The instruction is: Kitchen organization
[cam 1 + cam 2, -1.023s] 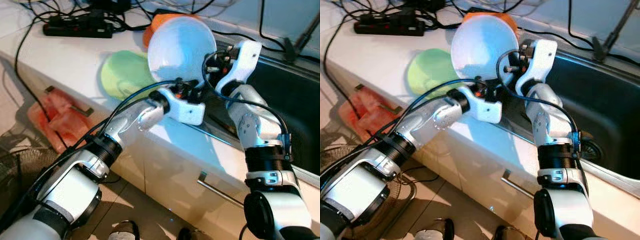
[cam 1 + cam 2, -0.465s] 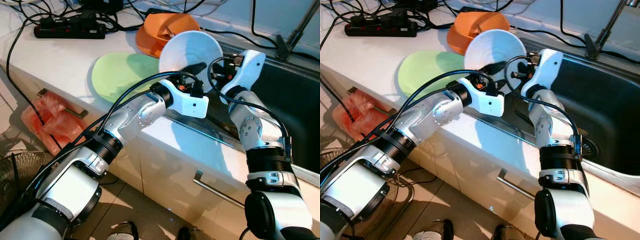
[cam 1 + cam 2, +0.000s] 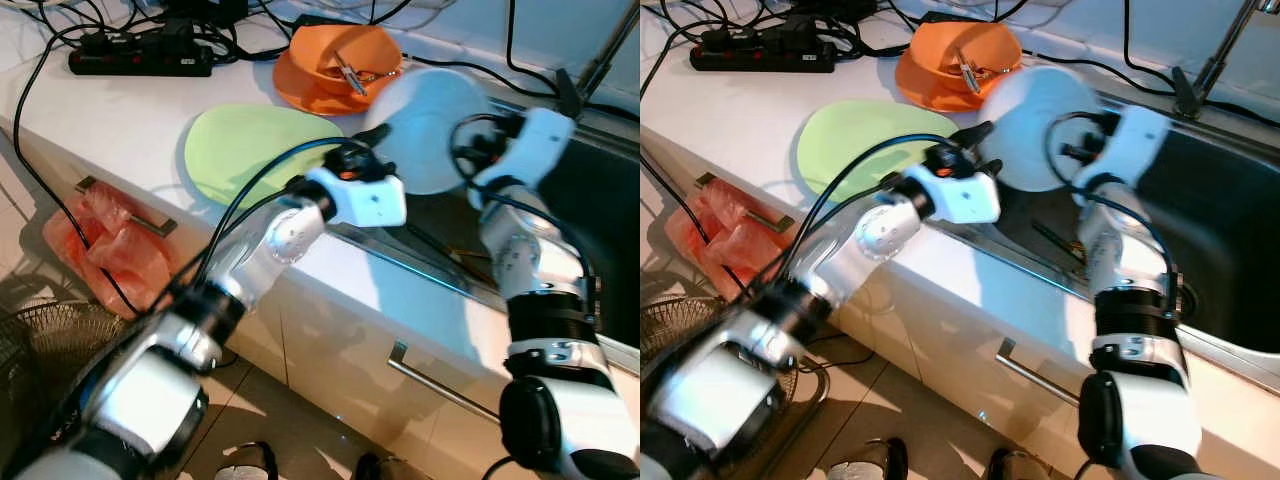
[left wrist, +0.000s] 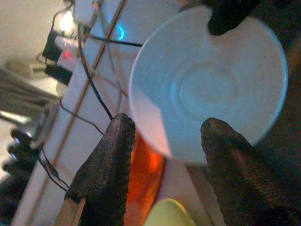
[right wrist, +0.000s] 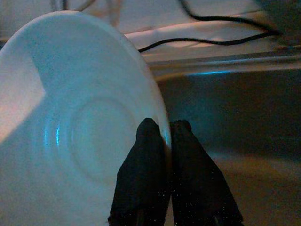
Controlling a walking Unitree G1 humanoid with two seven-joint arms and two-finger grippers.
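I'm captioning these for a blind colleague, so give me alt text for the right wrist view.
The right gripper pinches the rim of a white plate between its two black fingers, holding it on edge. Behind it lie a dark steel sink and a pale counter crossed by a black cable.

Head pair downward – wrists close on plate (image 4: pixel 207 84).

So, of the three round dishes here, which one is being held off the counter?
The round white plate: the right gripper pinches its rim over the sink. The flat green plate and the orange bowl lie on the counter.
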